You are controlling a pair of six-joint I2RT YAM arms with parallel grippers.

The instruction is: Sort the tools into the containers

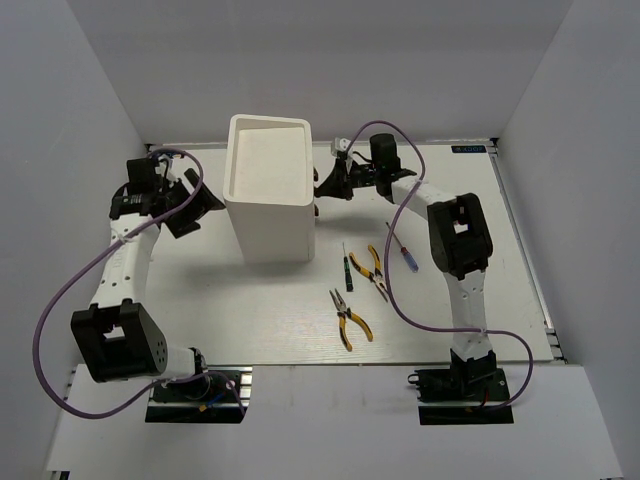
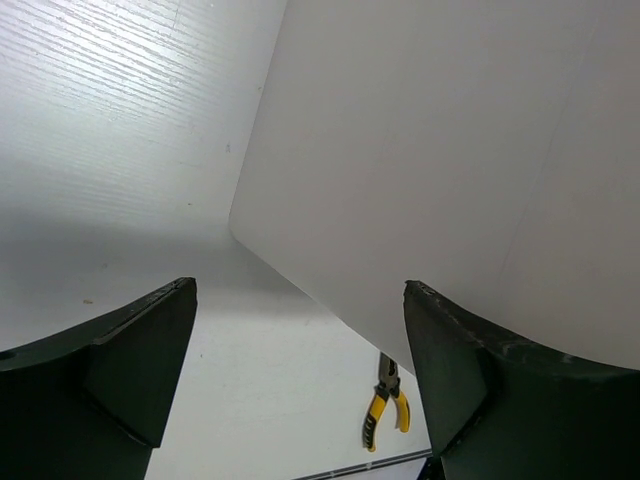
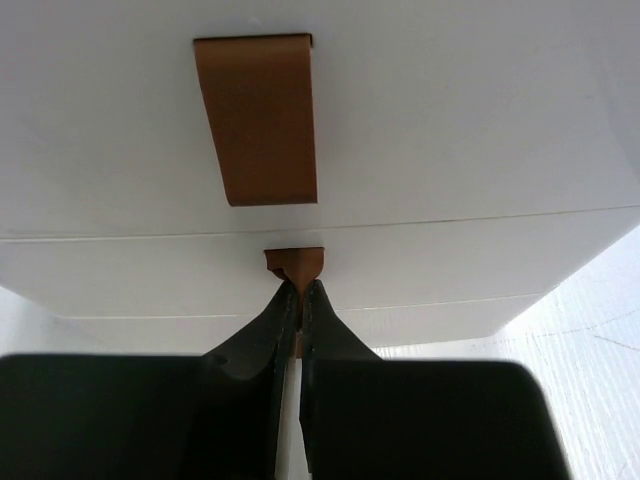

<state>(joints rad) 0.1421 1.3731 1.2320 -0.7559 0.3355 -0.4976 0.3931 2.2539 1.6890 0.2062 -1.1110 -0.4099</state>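
Observation:
The tall white box (image 1: 268, 190) stands mid-table. Its drawers face right; in the right wrist view they show as white fronts (image 3: 450, 265) with brown knobs, one above (image 3: 258, 118), one in the middle and one lower (image 3: 296, 260). My right gripper (image 1: 322, 186) (image 3: 300, 290) is shut on the middle knob. My left gripper (image 1: 203, 207) (image 2: 300, 300) is open and empty beside the box's left wall (image 2: 450, 150). Two yellow-handled pliers (image 1: 351, 320) (image 1: 372, 268), a thin dark-green screwdriver (image 1: 347, 266) and a thin blue-handled screwdriver (image 1: 403, 249) lie on the table right of the box. One pair of pliers shows in the left wrist view (image 2: 385, 405).
White walls enclose the table on the left, back and right. Purple cables (image 1: 60, 300) loop off both arms. The table's front edge (image 1: 400, 362) runs just behind the arm bases. No green-handled stubby screwdrivers are in view.

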